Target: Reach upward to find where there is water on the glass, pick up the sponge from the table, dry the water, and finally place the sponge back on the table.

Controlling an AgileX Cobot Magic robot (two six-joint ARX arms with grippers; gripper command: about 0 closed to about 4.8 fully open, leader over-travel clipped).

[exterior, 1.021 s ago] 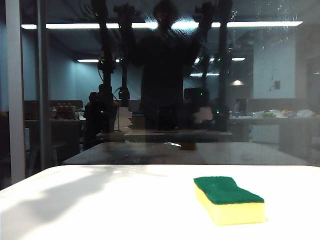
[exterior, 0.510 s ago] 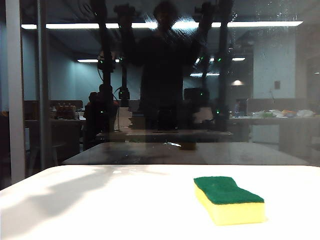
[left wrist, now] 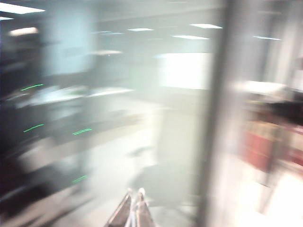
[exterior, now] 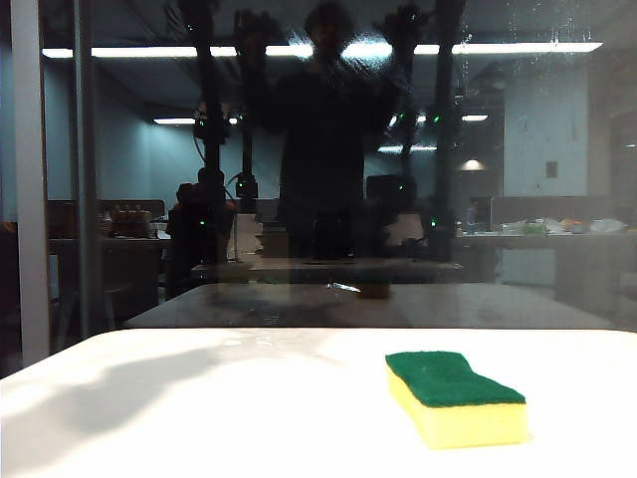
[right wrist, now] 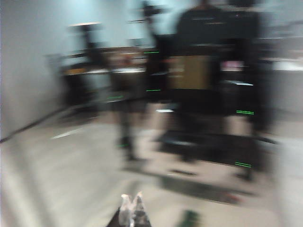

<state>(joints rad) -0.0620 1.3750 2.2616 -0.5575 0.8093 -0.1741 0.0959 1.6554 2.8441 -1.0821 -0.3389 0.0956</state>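
The sponge (exterior: 455,397) lies flat at the lower right of the exterior view on the white table (exterior: 199,418), green side up, untouched; the glass (exterior: 537,179) rises behind it, with water (exterior: 542,25) showing as pale specks and trails near the upper right light strip.

Both wrist views are smeared by motion. The left gripper (left wrist: 135,201) shows at its frame's lower edge with tips pressed together, holding nothing, and the right gripper (right wrist: 132,203) likewise.

The risk, as I judge it: with views this blurred the wet patch may be misplaced, so the wipe lands on dry glass.

Only the exterior view shows the sponge clearly; only the wrist views show the grippers directly rather than as dim reflections.
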